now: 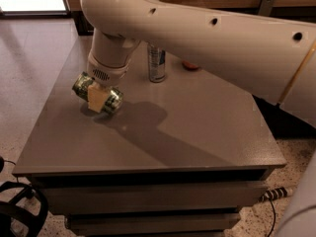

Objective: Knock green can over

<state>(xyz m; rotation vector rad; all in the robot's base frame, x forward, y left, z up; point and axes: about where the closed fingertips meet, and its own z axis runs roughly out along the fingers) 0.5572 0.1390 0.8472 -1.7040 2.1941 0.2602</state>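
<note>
Since only 1 cam view is given, all notes come from it. Gripper (98, 92) sits low over the left-rear part of the grey table (197, 132), wrist pointing roughly straight down from the big white arm (207, 28). Green can (115, 102) is on its side here, long axis running left-rear to right-front.

1 pale finger pad (97, 98) lies across the can's middle on the near side. The 2nd finger is hidden behind the can, so the jaws look closed narrow on the can body, i.e. holding it. Can't tell if the can rests on the tabletop or hangs just above. Its shadow sits tight under it, so it's at or v. near the surface.

Why held so: a grip across the middle w/ the wrist vertical keeps the can horizontal, which is the end pose the task wants. Judged: can is off upright, task nearly done. What's left is prob. letting go so it lies free. Risk: the round body may roll toward the left edge once freed.

Tall silver-and-blue can (157, 63) stands upright behind-right of the gripper, apart from it, not the target. Reddish round item (190, 65), maybe fruit, is mostly hidden by the arm, just right of that tall can.
</note>
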